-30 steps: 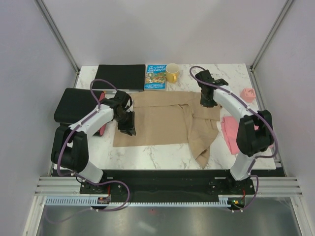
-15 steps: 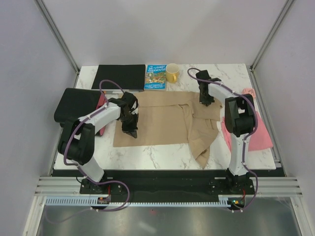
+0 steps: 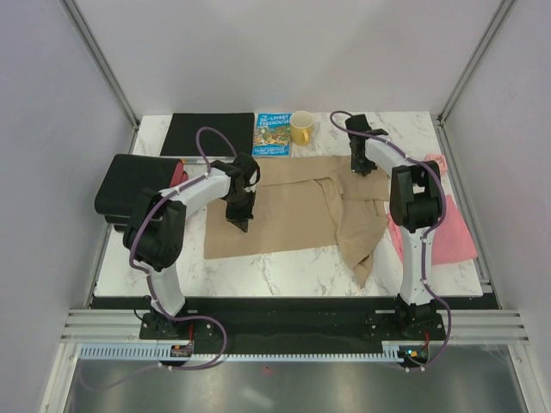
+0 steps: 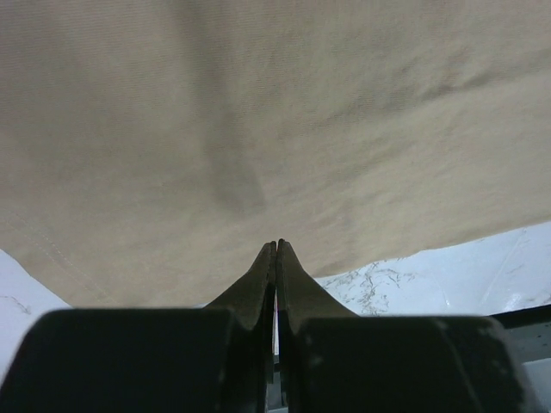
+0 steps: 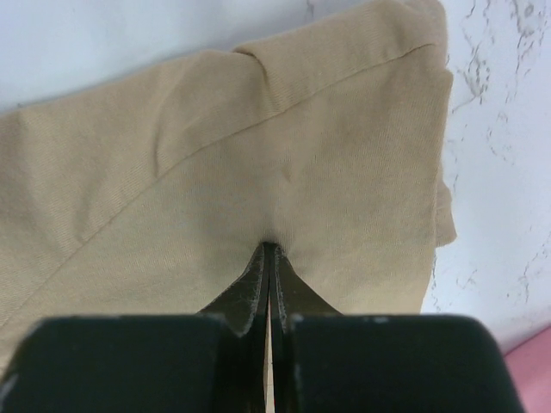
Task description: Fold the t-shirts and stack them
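Note:
The tan t-shirt (image 3: 293,206) lies spread across the middle of the marble table (image 3: 258,268), its right part bunched and trailing toward the front edge. My left gripper (image 3: 238,220) is at the shirt's left side, and in the left wrist view its jaws (image 4: 276,245) are shut on the tan cloth (image 4: 258,103). My right gripper (image 3: 365,169) is at the shirt's back right corner. In the right wrist view it (image 5: 270,246) is shut on a pucker of the tan cloth (image 5: 215,172). The pink t-shirt (image 3: 449,232) lies flat at the right edge, partly behind the right arm.
A black box with pink inside (image 3: 129,185) sits at the left edge. A black mat (image 3: 209,133), a blue book (image 3: 273,134) and a yellow mug (image 3: 301,127) line the back. A small pink block (image 3: 435,161) lies at the right.
Both grippers closed on the tan shirt. The left gripper moved right and back, drawing the shirt's left edge along. The right gripper shifted toward the back, and the right arm straightened.

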`<state>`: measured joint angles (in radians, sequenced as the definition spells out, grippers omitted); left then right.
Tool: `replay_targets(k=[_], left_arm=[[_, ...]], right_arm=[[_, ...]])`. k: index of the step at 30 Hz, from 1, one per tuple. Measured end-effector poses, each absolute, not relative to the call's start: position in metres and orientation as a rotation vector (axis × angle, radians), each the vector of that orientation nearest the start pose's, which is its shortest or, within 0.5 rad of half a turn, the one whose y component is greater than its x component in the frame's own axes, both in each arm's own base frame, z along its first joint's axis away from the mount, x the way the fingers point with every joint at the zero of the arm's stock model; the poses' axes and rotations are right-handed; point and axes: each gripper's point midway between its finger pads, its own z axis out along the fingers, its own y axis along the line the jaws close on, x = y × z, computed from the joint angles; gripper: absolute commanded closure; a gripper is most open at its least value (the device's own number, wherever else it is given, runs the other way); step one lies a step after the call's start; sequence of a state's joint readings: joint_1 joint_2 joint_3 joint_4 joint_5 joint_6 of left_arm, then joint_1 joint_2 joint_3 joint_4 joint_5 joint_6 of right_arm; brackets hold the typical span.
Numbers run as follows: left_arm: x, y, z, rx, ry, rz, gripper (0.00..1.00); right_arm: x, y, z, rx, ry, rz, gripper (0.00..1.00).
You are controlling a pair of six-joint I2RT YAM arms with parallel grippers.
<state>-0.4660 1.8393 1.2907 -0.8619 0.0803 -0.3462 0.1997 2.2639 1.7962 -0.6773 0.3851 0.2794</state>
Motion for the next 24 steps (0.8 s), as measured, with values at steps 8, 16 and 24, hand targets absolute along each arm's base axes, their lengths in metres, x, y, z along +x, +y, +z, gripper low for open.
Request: replay_targets(k=[8, 16, 24], left_arm=[[0.278, -0.175, 0.023, 0.249, 3.089, -0.066, 0.98], [0.269, -0.166, 0.013, 0.28, 3.145, 0.057, 0.98], [0.263, -0.159, 0.012, 0.283, 3.168, 0.125, 0.98]], right_arm=[[0.511, 0.042, 0.025, 0.23, 2.615, -0.326, 1.0], [0.518, 0.052, 0.025, 0.221, 2.632, -0.246, 1.0], [0.528, 0.057, 0.026, 0.262, 2.63, -0.148, 1.0]])
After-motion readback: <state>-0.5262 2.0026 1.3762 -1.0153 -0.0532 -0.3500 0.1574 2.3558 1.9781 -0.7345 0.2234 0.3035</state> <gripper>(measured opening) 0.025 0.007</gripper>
